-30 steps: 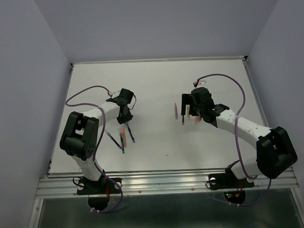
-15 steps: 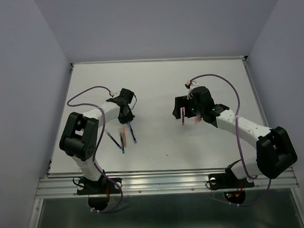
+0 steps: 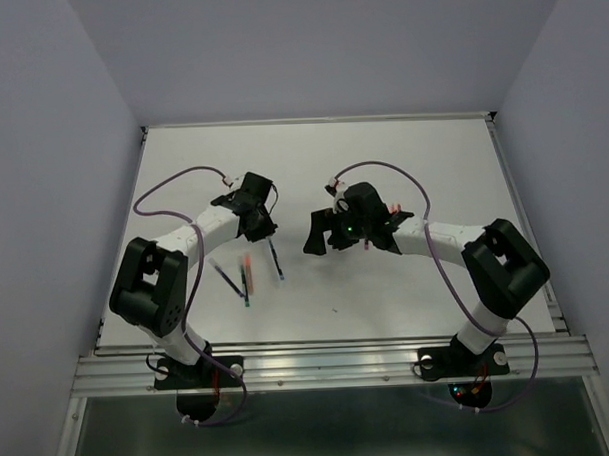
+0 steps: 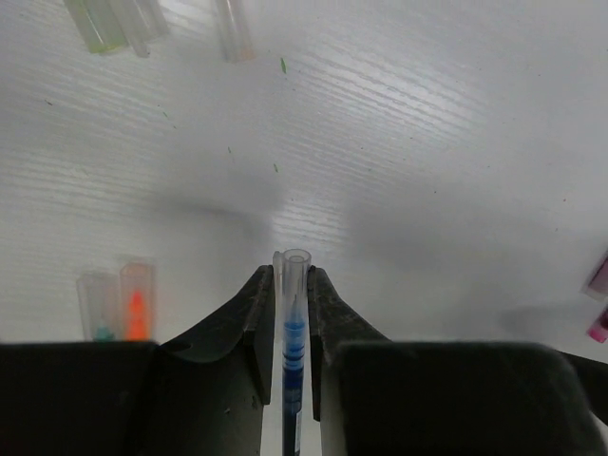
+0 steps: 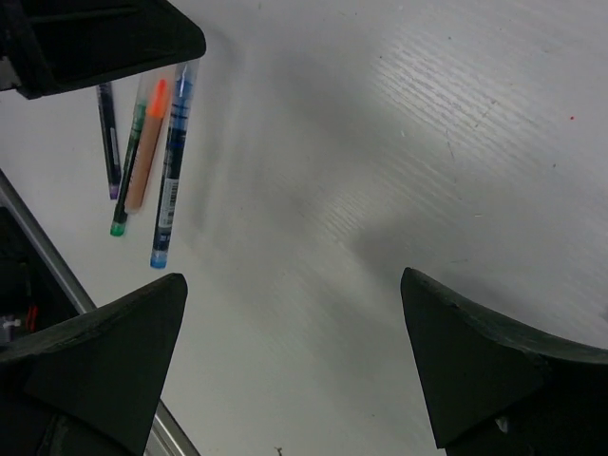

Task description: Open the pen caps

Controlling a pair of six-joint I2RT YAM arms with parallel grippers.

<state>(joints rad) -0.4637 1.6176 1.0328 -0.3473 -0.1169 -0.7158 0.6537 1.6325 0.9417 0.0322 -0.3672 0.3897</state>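
One clear cap (image 4: 295,271) covers the blue pen (image 4: 292,375) in left jaws.

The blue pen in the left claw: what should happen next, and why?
Probably the open right gripper should move to the pen's free barrel end and close on it. The left gripper is clamped on the blue pen, cap on and poking past its fingertips.

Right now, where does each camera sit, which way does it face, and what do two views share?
Top external: above and behind, looking down on the table; both arms show.
Left wrist: looks along left gripper, shut on the blue pen.
Right wrist: looks down past the open right gripper.
Shared: both wrist views show the blue pen.
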